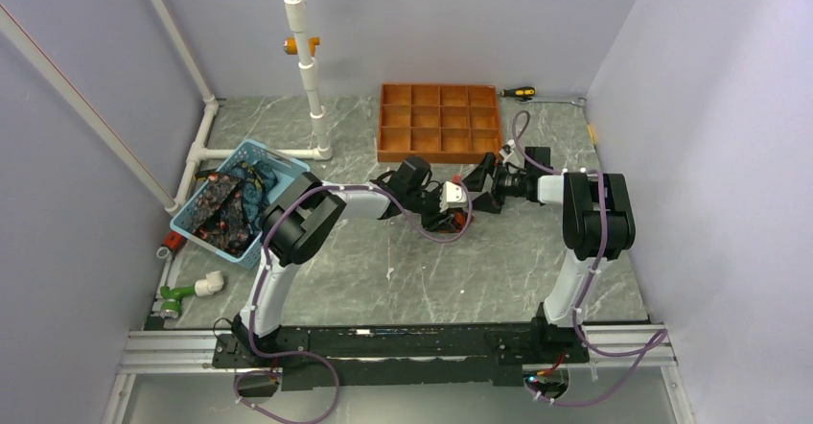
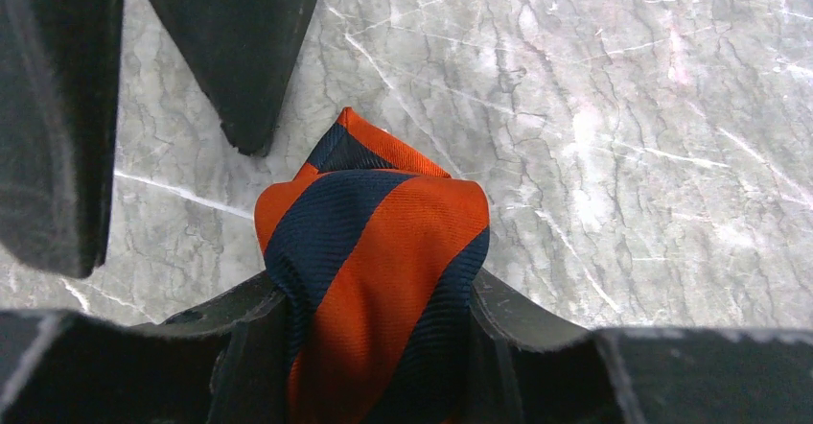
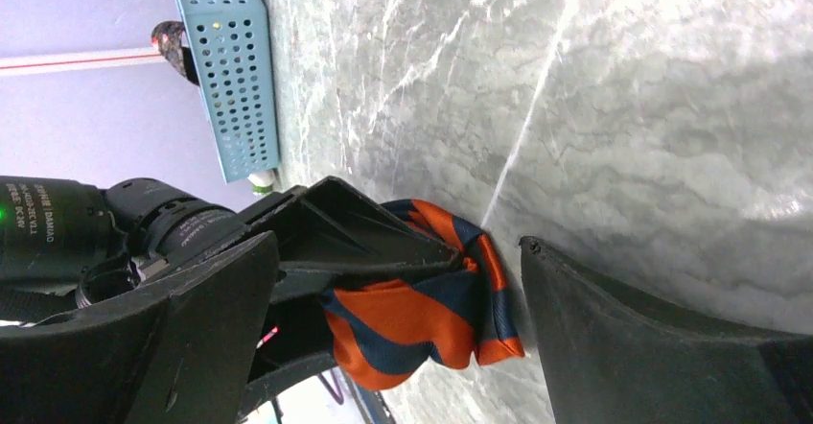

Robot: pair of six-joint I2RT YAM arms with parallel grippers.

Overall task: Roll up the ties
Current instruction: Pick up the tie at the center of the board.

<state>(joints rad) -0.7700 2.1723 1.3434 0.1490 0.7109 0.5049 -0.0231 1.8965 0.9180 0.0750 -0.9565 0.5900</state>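
1. Gripping the striped tie [image 2: 383, 223], the left claw [image 2: 374, 294] stands partly closed, one finger pressing each flank of the bundled fabric. The tie is already rolled up into a short fat wad of orange and dark bands, and a pointed end pokes out beyond it.
2. Position: in the overhead view both claws meet just in front of the tray [image 1: 439, 155], toward its right half and close above the desk [image 1: 403, 270]. Whether the wad rests on the marble or hangs just clear, I cannot tell.
3. The right claw [image 3: 398, 247] is spread as wide as it goes and holds nothing. It faces the left claw head-on, and the wad lies just outside the gap between its two fingers. The wad's folded edge sits just beside one of them, but contact is unclear.
4. Key relation: the wad sticks out past the left fingertips, its longer run along those fingers and pointing at the right claw. The right arm is the free one and is close beside the wad. My guess is that it closes across the wad to take it over or tighten it.
5. In the way: the left fingers are close to that gap, so a closing right claw may pinch them rather than cloth.
6. Surroundings: a blue basket [image 1: 213, 245] with more ties [image 1: 219, 208] sits well left of the tray and nearer the arms. A screwdriver [image 1: 519, 91] lies just off the tray's far right corner. A white pipe frame [image 1: 309, 69] stands left of the tray.
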